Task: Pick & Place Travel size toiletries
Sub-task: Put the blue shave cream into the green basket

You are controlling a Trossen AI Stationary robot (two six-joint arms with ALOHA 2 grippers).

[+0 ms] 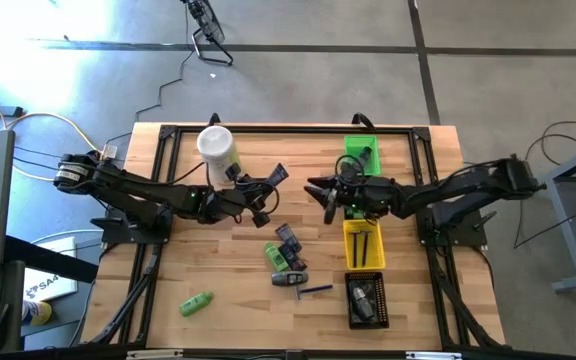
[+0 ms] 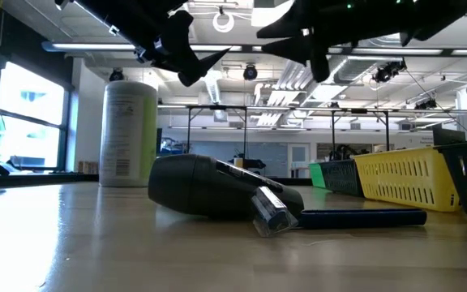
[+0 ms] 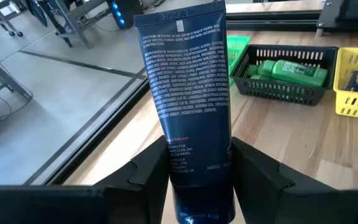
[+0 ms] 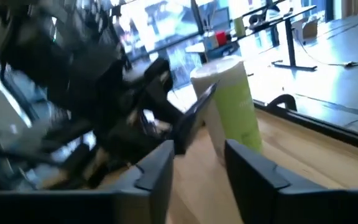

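Note:
My left gripper (image 1: 261, 192) is over the table's middle, shut on a dark blue tube (image 3: 188, 93) with white print. My right gripper (image 1: 320, 190) hangs open and holds nothing, a short way to the right of it, fingers pointing at the left gripper (image 4: 197, 168). A pile of toiletries (image 1: 286, 256), dark tubes and a green bottle, lies on the table nearer the front edge; in the low view the pile (image 2: 217, 191) rests flat. One green bottle (image 1: 196, 303) lies alone near the front left. Another green bottle (image 3: 291, 71) lies in the black bin between the green and yellow bins. My left gripper pinches the dark blue tube between its two fingers (image 3: 148, 174), on the tube's lower part near the cap end (image 3: 201, 186). The crimped flat end (image 3: 179, 15) sticks out past the fingertips, toward the far right. The tube is lifted clear of the table.
A tall pale-green canister (image 1: 216, 148) with a white lid stands at the far side behind the left arm. The yellow bin (image 1: 363, 243) and black bin (image 1: 366, 300) sit in a row toward the front under the right arm, both holding dark items.

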